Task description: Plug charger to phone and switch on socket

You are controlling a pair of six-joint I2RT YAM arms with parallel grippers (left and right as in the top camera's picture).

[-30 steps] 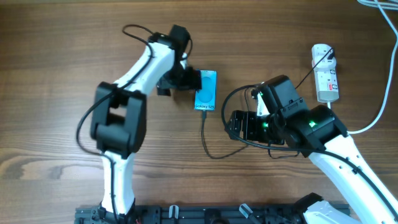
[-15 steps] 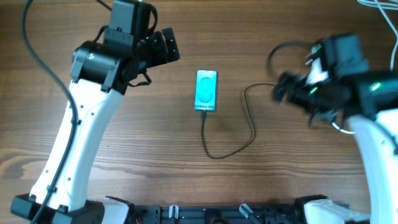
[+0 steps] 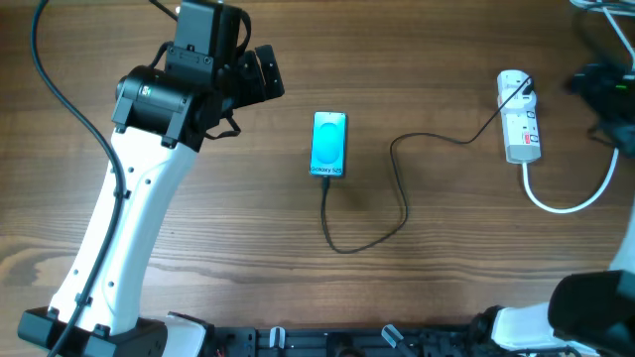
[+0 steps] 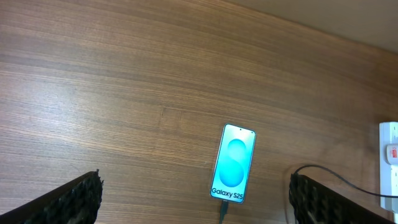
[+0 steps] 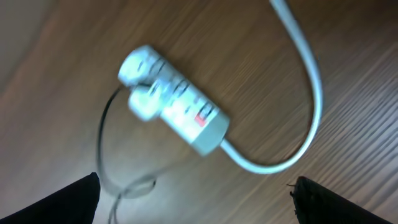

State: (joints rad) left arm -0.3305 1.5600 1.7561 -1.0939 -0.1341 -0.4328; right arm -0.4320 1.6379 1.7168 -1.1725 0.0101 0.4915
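Observation:
The phone (image 3: pixel 329 145) lies flat mid-table with its turquoise screen up; it also shows in the left wrist view (image 4: pixel 234 163). The charger cable (image 3: pixel 397 188) runs from the phone's near edge, loops toward me, then goes right to its white plug in the socket (image 3: pixel 521 129). Its tip (image 4: pixel 222 211) sits at the phone's port. My left gripper (image 3: pixel 260 81) is open and empty, raised left of the phone; in its wrist view (image 4: pixel 196 202) the fingers stand wide apart. My right gripper (image 3: pixel 598 84) is open and empty, right of the socket, seen blurred in the right wrist view (image 5: pixel 174 112).
The socket's thick white lead (image 3: pixel 561 203) curves off to the right edge and shows in the right wrist view (image 5: pixel 305 118). More white cable (image 3: pixel 605 15) lies at the far right corner. The arm bases stand at the near edge.
Both arms have lifted away from the phone. My left arm has held still for the last half second. My right arm has swung further right, past the socket.

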